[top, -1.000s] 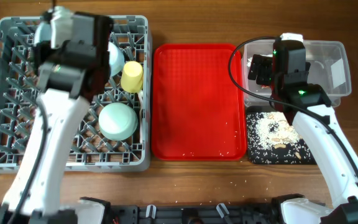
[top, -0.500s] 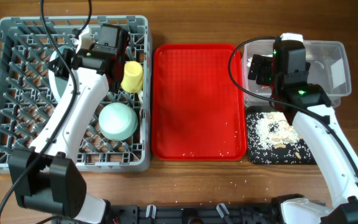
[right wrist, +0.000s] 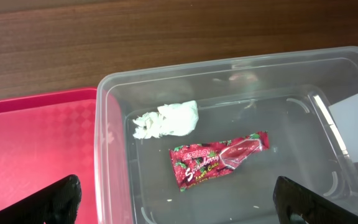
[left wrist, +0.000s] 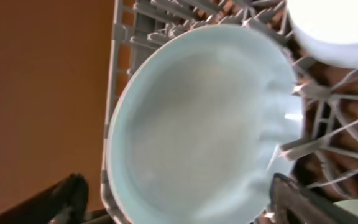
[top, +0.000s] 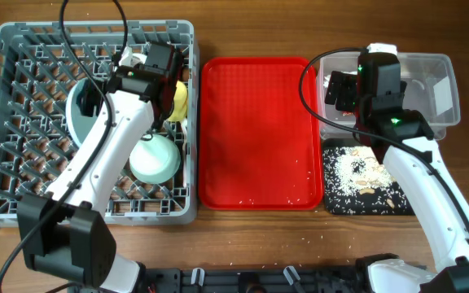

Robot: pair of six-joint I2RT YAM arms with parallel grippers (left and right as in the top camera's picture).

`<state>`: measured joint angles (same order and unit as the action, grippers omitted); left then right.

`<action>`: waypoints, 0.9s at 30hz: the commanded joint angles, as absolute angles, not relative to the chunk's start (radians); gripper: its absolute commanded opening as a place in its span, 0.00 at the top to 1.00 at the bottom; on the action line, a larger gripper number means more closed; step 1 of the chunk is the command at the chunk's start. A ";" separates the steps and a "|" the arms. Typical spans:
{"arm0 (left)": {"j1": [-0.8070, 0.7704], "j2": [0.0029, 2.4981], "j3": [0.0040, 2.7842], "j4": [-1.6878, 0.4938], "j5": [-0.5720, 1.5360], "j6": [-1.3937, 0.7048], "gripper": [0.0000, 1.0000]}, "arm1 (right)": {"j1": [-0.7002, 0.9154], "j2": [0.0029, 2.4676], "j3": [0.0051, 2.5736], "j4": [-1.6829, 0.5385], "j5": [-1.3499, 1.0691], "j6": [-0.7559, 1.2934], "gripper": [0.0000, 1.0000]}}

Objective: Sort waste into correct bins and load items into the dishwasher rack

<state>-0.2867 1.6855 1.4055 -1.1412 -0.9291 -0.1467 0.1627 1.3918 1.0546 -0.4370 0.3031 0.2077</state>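
Reading red wrapper (right wrist: 219, 163) "Strawberry" in tub (right wrist: 241, 60) | left fingers (left wrist: 67, 198) wide above plate (left wrist: 197, 124) | right fingers (right wrist: 55, 199) wide

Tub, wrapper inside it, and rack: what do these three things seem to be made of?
Tub: clear plastic, glossy; one sees straight through its walls, and the rim catches light.
Wrapper: thin printed film, probably plastic; it is shiny, creased, with bright glints.
Rack: grey plastic by its look, matte; grid and pegs seem moulded in one piece.
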 commanded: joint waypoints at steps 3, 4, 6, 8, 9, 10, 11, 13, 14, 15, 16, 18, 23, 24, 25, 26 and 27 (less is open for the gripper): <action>-0.290 1.576 1.497 -1.042 -0.402 -0.252 0.00 | 0.161 1.386 1.055 -0.434 0.294 0.210 0.00; -0.290 1.545 1.499 -0.984 -0.242 -0.252 0.00 | 0.161 1.386 1.055 -0.434 0.294 0.210 0.00; -0.290 1.517 1.499 -0.899 0.029 -0.252 0.00 | 0.161 1.386 1.055 -0.434 0.294 0.210 0.00; -0.290 1.519 1.498 -0.874 0.178 -0.252 0.00 | 0.161 1.386 1.055 -0.434 0.294 0.210 0.00; -0.291 1.519 1.498 -0.878 0.179 -0.251 0.00 | 0.161 1.386 1.055 -0.434 0.294 0.210 0.00; -0.290 1.519 1.498 -0.879 0.178 -0.251 0.00 | 0.161 1.386 1.055 -0.434 0.294 0.210 0.00; -0.291 1.519 1.498 -0.879 0.178 -0.251 0.00 | 0.161 1.386 1.055 -0.434 0.294 0.210 0.00; -0.291 1.519 1.498 -0.879 0.178 -0.251 0.00 | 0.161 1.386 1.055 -0.434 0.294 0.209 0.00; -0.291 1.519 1.498 -0.879 0.178 -0.251 0.00 | 0.161 1.386 1.055 -0.434 0.294 0.210 0.00; -0.291 1.519 1.498 -0.879 0.178 -0.251 0.00 | 0.161 1.386 1.055 -0.434 0.294 0.210 0.00; -0.291 1.519 1.498 -0.879 0.178 -0.251 0.00 | 0.161 1.386 1.055 -0.434 0.294 0.210 0.00; -0.291 1.519 1.498 -0.879 0.178 -0.251 0.00 | 0.161 1.386 1.055 -0.434 0.294 0.210 0.00; -0.291 1.519 1.498 -0.878 0.178 -0.251 0.00 | 0.161 1.386 1.055 -0.434 0.294 0.210 0.00; -0.291 1.519 1.498 -0.879 0.178 -0.251 0.00 | 0.161 1.386 1.055 -0.434 0.294 0.210 0.00; -0.291 1.519 1.498 -0.879 0.178 -0.251 0.00 | 0.161 1.386 1.055 -0.434 0.294 0.210 0.00; -0.291 1.519 1.498 -0.879 0.178 -0.251 0.00 | 0.162 1.386 1.054 -0.434 0.294 0.210 0.00; -0.291 1.519 1.498 -0.879 0.178 -0.251 0.00 | 0.162 1.385 1.054 -0.434 0.294 0.209 0.00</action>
<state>-0.2890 1.5211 1.4895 -0.8783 0.1596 -0.2459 0.1627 1.3918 1.0546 -0.4366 0.3031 0.2077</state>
